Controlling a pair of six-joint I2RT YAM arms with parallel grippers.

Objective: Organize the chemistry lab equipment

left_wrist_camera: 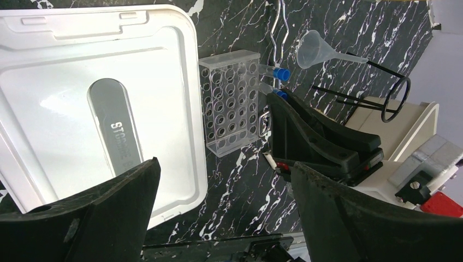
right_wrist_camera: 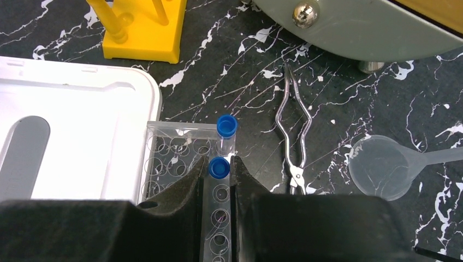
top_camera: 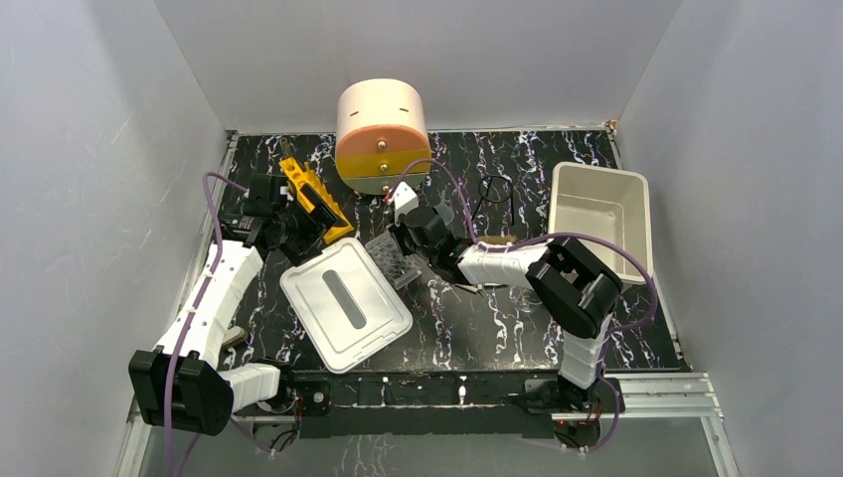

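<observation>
Right gripper narrow on blue-capped clear tube; misaligned descent risks tipping clear plastic rack beneath it

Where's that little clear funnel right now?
In the right wrist view the funnel lies on the black table, right of the metal tongs, near the round drawer unit.

I count two blue-capped tubes, one clear well plate, one yellow rack, one funnel, one metal tongs, one black wire tripod stand, one white lid, one white bin, one drawer unit.
</observation>
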